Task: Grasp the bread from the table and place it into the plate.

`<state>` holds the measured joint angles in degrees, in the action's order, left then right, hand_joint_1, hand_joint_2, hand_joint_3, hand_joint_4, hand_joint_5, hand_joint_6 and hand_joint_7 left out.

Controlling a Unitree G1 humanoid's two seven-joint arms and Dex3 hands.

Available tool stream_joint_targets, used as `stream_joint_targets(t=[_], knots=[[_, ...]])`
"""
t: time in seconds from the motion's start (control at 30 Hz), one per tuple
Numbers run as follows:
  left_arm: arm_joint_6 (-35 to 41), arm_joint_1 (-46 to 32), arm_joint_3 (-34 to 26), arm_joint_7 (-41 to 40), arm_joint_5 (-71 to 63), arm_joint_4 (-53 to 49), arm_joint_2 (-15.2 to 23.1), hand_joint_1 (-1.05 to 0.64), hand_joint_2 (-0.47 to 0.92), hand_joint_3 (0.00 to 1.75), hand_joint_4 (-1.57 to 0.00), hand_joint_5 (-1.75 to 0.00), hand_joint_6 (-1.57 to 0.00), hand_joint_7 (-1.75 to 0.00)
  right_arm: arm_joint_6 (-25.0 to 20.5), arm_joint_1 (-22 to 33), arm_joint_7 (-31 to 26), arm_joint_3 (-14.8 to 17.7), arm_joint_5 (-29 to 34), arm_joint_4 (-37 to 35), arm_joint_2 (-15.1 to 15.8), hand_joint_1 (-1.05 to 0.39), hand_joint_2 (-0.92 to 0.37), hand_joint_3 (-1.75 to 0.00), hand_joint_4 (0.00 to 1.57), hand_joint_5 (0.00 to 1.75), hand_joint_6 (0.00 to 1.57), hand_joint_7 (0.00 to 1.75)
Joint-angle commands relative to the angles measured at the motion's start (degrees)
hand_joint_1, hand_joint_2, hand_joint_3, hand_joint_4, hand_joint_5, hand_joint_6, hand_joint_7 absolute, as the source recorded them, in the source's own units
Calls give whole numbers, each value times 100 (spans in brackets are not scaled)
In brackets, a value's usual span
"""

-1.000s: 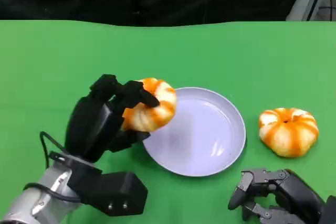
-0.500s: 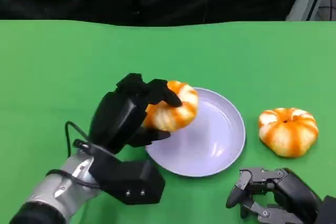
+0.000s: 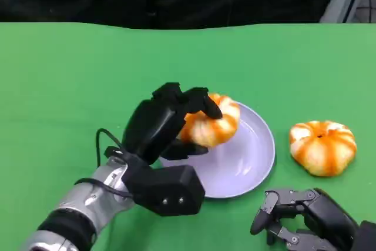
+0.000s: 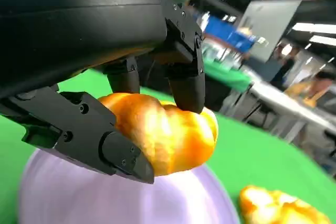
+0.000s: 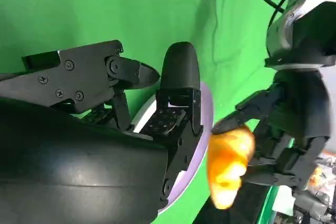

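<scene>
Gripping the bread point(image 3: 212, 126) between its fingers, the left hand point(image 3: 167, 124) sits just left of centre in the head view, its silver forearm running down to the lower left corner. The bread, a rounded orange-and-white striped loaf, is held over the left part of the plate point(image 3: 252, 157); the left wrist view shows the loaf point(image 4: 163, 132) pinched from above and below by black fingers point(image 4: 186, 85), with the pale lavender plate point(image 4: 94, 198) directly beneath it. Whether the loaf touches the plate cannot be told.

The plate lies on the green table point(image 3: 70, 74), slightly right of centre in the head view. A second loaf point(image 3: 322, 147) of the same colouring rests on the table at the right of the frame, apart from the plate.

The right hand point(image 3: 294, 216) is in the lower right corner of the head view, low near the table, holding nothing, with its fingers point(image 5: 178, 77) closed together.
</scene>
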<state>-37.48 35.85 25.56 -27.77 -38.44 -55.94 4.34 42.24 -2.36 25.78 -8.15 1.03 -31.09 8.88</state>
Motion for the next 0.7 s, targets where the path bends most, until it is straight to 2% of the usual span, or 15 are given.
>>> stream_joint_targets(t=[0.03,0.43,0.7], knots=[[141,209,5,258,107,-90,-90,-6,85,0,-53,-154,-68,-110,-53,28,16,-17,-67,48,23,-2,-92,-45,72,154,82,109],[126,343,54,502,199,-420,-260,-4,84,0,-55,-146,-75,-94,-142,36,-41,-78,11,91,16,-3,-92,-45,73,154,83,110],[136,482,138,503,184,-761,-326,-2,85,0,-53,-148,-70,-103,-63,14,-81,-136,100,82,50,-2,-92,-47,73,154,81,109]])
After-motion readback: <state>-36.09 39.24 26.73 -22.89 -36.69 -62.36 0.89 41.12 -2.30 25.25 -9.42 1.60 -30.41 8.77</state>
